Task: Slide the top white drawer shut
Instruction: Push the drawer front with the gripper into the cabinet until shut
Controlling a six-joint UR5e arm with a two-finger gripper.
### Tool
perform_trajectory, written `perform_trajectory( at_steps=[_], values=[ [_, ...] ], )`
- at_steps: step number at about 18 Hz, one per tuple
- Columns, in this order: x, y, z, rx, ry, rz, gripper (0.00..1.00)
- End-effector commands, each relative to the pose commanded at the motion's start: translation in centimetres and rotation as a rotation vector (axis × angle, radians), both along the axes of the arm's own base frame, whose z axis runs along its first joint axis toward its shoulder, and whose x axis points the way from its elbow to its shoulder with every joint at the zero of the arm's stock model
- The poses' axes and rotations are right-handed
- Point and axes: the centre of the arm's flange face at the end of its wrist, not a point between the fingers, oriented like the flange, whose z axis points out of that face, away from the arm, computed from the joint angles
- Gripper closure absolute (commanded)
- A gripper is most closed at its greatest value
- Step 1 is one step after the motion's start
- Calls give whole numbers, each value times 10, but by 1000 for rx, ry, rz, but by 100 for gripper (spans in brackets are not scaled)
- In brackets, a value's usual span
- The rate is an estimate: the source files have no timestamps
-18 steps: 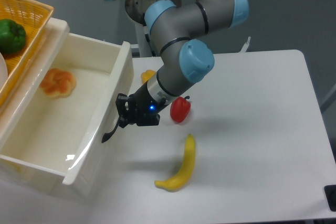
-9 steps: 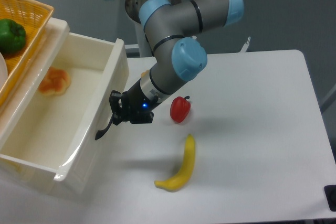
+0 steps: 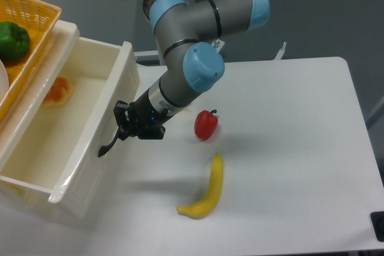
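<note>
Drawer (image 3: 66, 130), the upper white one, sits at the left of the camera view, part open, its front panel slanting from far right to near left. Compared with half a second ago its front panel has slid further left, so less of the inside shows, and the orange piece of food (image 3: 58, 92) inside now lies partly under the white cabinet top's edge. The curved black handle (image 3: 108, 144) on the front panel has shifted left with it.

The gripper (image 3: 124, 125) has moved left as well and is up against the front panel just above the handle. Whether its jaws are spread or pressed together cannot be told, since the dark body hides them. The arm's grey and blue joints have swung left along with it.

The orange woven basket (image 3: 42, 22) sits on top at far left, holding a green pepper (image 3: 13, 40).

On the white table (image 3: 288, 148), the red pepper (image 3: 206, 125) and the banana (image 3: 207, 190) lie where they were, now further from the drawer front. The gap between the drawer front and the red pepper is wider. The table's right half is open out to its right edge.
</note>
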Motion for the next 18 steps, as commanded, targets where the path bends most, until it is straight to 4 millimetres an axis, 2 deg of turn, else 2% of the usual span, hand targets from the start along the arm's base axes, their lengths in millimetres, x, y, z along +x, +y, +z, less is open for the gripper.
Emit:
perform_trajectory(
  at_steps=[18],
  values=[
    [65,15,14,15,-20,-66,100]
  ],
)
